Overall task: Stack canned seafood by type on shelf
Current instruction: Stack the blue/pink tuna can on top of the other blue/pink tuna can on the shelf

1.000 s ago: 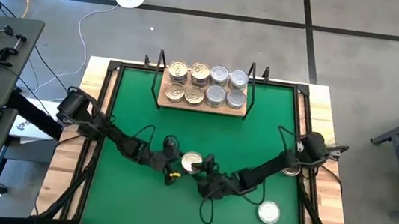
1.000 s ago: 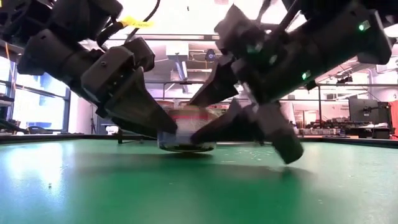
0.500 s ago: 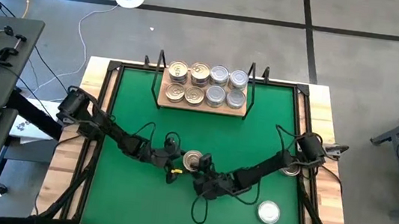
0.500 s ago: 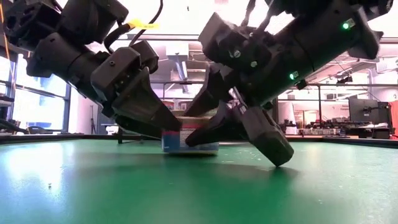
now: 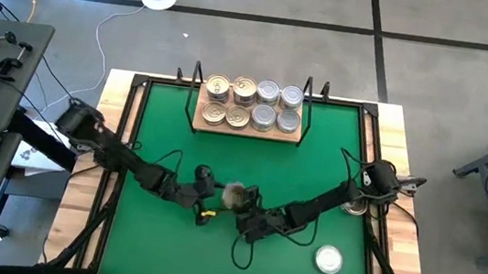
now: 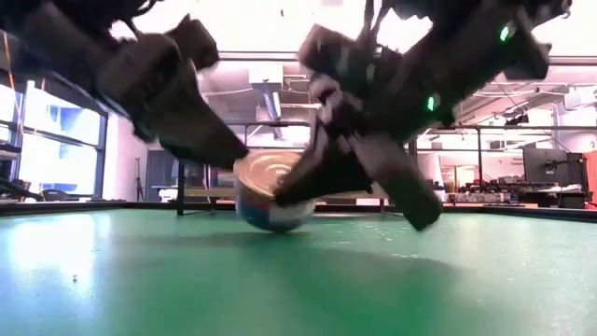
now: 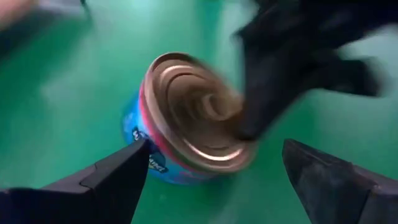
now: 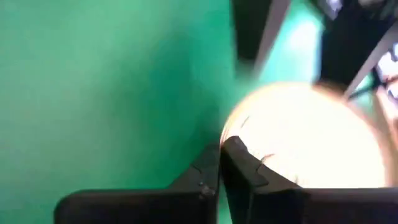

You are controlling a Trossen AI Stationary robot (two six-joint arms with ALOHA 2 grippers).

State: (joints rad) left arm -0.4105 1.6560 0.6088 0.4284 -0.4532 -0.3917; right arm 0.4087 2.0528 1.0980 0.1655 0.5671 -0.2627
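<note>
A gold-lidded can [image 7: 186,124] with a blue and pink label stands tipped on its edge in the middle of the green mat [image 5: 314,173]. My right gripper [image 8: 221,149] is shut, with its tips against this can. My left gripper [image 7: 214,149] stands open around the can, one finger [image 7: 124,174] close by the label; I cannot tell if it touches. At the far side the shelf [image 5: 247,130] carries several cans, gold lids [image 5: 218,86] on its left half and silver lids [image 5: 291,95] on its right. My right gripper presses its shut fingertips [image 7: 255,112] on the can's gold lid [image 8: 298,137], near the rim. It comes slanting down from the table's right side. The can is tilted, its lower edge [image 6: 270,222] on the mat and its lid facing the near side and upward.
A loose silver-lidded can [image 5: 329,259] lies on the mat near the right front corner. Another can [image 5: 356,206] sits under the right arm by the mat's right edge. Black frame bars run around the mat.
My right gripper has shut and rolled while staying at the can. The can, which lay flat on the mat, has tipped up onto its edge, its lid turning toward the near side. My left gripper has risen a little, still open.
</note>
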